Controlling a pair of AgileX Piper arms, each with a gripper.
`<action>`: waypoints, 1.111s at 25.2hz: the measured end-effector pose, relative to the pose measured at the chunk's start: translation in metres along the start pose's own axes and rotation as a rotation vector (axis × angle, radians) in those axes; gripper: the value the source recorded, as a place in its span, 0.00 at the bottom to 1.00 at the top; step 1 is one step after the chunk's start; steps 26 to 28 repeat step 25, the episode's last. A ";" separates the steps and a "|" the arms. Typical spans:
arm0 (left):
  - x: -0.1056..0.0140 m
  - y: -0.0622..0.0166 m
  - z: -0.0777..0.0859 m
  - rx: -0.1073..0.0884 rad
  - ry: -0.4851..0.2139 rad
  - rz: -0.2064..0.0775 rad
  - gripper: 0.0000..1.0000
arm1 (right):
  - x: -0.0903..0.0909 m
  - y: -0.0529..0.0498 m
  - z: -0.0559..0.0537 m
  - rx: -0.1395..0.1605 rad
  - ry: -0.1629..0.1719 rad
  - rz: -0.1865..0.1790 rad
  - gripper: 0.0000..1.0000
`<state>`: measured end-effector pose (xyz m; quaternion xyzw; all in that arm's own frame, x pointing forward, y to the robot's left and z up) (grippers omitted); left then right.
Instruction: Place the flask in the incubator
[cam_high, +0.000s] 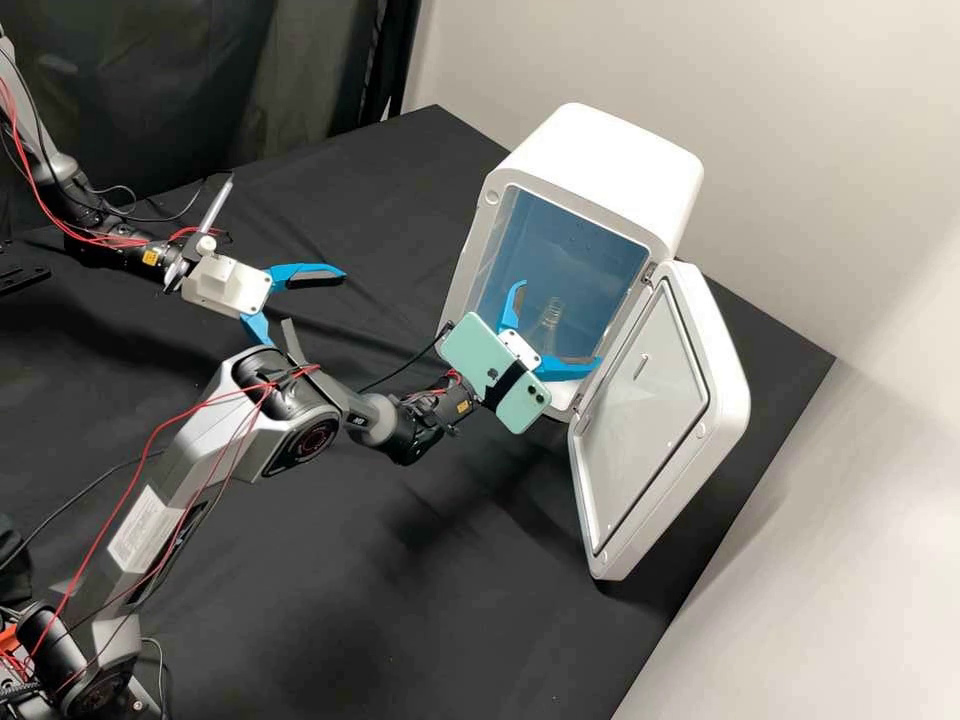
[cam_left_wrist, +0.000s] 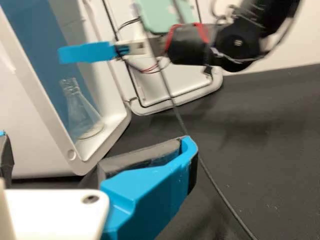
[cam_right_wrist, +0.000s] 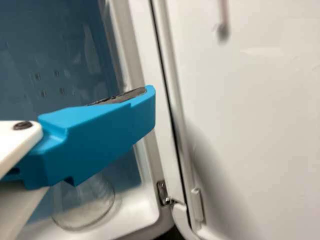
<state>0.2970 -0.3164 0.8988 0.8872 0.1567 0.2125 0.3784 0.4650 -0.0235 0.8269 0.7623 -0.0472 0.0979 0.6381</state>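
The white incubator (cam_high: 600, 160) stands on the black bench with its door (cam_high: 655, 420) swung open and its blue inside showing. A clear glass flask (cam_high: 548, 318) stands upright on the incubator's floor, also visible as the flask (cam_left_wrist: 80, 112) and its base (cam_right_wrist: 85, 205). My right gripper (cam_high: 558, 322) is inside the opening, open, one blue finger on each side of the flask and not gripping it. My left gripper (cam_high: 315, 305) hangs open and empty over the bench, well to the left of the incubator.
The open door (cam_right_wrist: 250, 125) hangs beside the right gripper's finger (cam_right_wrist: 95, 135). A cable (cam_left_wrist: 200, 165) trails from the right arm (cam_high: 390, 425) across the black bench (cam_high: 400, 580). The bench edge runs just behind and to the right of the incubator.
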 end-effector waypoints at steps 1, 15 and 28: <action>-0.001 -0.0001 0.000 -0.004 0.005 0.009 1.00 | -0.004 0.004 -0.001 0.007 0.010 0.013 1.00; -0.010 0.0011 -0.001 -0.012 0.025 0.098 1.00 | -0.072 0.033 -0.020 0.001 0.018 0.064 1.00; -0.012 0.0003 -0.001 -0.029 0.025 0.104 1.00 | -0.097 0.046 -0.025 0.025 -0.013 0.075 1.00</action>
